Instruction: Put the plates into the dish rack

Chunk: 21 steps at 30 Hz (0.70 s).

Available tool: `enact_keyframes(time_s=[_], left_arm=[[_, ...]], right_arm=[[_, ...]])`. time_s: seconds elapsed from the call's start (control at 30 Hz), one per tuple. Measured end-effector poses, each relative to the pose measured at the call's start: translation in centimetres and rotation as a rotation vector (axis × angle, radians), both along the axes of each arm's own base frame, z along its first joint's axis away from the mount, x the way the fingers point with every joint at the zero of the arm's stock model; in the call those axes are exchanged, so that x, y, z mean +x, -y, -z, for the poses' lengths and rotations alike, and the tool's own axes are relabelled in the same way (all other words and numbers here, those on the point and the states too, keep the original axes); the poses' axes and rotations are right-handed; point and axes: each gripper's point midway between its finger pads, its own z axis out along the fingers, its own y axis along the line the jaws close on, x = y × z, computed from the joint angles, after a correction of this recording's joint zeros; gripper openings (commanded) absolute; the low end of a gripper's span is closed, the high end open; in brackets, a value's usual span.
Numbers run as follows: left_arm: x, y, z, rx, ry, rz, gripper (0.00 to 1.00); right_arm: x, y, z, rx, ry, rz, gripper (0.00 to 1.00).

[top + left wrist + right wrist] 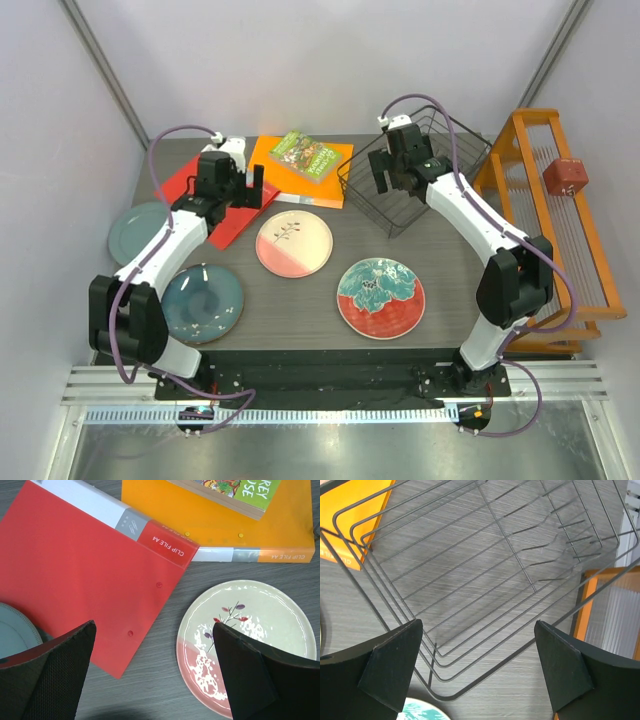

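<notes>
Four plates lie flat on the table: cream-and-pink with a sprig point(294, 243), red with teal flowers point(381, 298), speckled dark teal point(203, 303) and grey-green point(138, 232). The black wire dish rack point(415, 170) stands at the back right and holds nothing. My left gripper point(230, 192) is open and empty, above the table between the red folder and the cream-and-pink plate point(250, 640); in its wrist view the gripper point(153, 625) frames both. My right gripper point(394, 170) is open and empty over the rack's near-left corner point(485, 570); in its wrist view the gripper point(477, 622) hangs above the wires.
A red clip file point(215, 205) and an orange one point(300, 170) with a green book point(305, 155) on it lie at the back left. An orange wooden rack point(560, 220) stands along the table's right edge. The red plate's rim point(422, 711) shows near the wire rack.
</notes>
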Motion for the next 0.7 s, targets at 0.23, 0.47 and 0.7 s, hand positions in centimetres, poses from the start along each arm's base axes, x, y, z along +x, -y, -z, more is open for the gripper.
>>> enact_keyframes(time_s=[0.23, 0.47, 0.7], left_arm=[[-0.4, -0.4, 0.0, 0.009, -0.005, -0.014, 0.99], [-0.7, -0.9, 0.4, 0.023, -0.027, -0.036, 0.99], [-1.7, -1.8, 1.4, 0.034, -0.051, -0.053, 0.99]], right_arm=[[0.0, -3.0, 0.2, -0.001, -0.029, -0.267, 0.99], [0.6, -7.9, -0.1, 0.053, -0.087, -0.573, 0.93], [1.0, -9.4, 4.4, 0.036, -0.238, -0.697, 0.72]])
